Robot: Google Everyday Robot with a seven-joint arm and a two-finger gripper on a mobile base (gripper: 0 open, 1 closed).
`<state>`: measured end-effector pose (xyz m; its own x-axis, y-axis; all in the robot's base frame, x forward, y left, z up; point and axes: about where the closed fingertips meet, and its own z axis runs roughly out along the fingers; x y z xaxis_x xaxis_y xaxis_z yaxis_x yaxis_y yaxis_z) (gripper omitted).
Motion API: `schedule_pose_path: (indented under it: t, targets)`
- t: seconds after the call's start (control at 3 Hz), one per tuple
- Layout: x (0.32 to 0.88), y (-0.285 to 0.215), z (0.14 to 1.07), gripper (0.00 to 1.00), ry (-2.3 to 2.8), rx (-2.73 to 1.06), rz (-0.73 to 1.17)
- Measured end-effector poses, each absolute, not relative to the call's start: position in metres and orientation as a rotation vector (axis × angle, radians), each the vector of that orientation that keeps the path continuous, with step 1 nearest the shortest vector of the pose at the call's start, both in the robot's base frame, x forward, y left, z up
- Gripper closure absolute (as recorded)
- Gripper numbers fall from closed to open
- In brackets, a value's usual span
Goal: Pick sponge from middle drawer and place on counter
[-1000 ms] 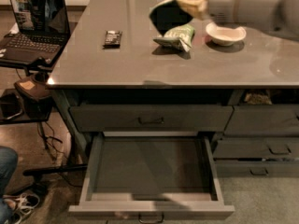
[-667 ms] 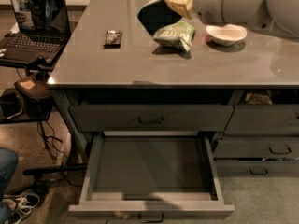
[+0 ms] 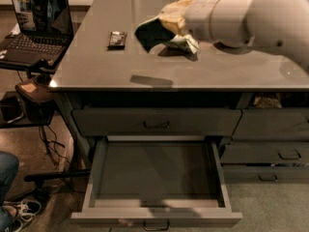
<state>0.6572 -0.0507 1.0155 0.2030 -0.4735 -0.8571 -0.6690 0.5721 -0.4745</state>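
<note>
My gripper reaches in from the right on a thick white arm and is shut on the sponge. The sponge's dark green face points left and my yellow fingers sit against it. It hangs above the grey counter, over the middle of the slab, and casts a shadow near the front edge. The middle drawer is pulled open below the counter. Its grey floor shows nothing on it.
A light-green snack bag lies on the counter, partly hidden by the arm. A small dark flat object lies to its left. An open laptop stands on a side stand at left. Closed drawers are on the right. A person's leg is at the lower left.
The arm has swung left and toward the counter's front with the sponge in the gripper. It now covers the white bowl and most of the snack bag.
</note>
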Motion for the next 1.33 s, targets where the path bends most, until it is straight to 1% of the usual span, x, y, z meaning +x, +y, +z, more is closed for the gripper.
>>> schedule_pose_path:
  t: [0.33, 1.0, 1.33]
  targets:
    - [0.693, -0.033, 0.952, 1.00, 1.518, -1.020, 0.284]
    - [0.699, -0.024, 0.936, 1.00, 1.538, -1.025, 0.310]
    - [0.713, -0.017, 0.908, 1.00, 1.608, -1.037, 0.357]
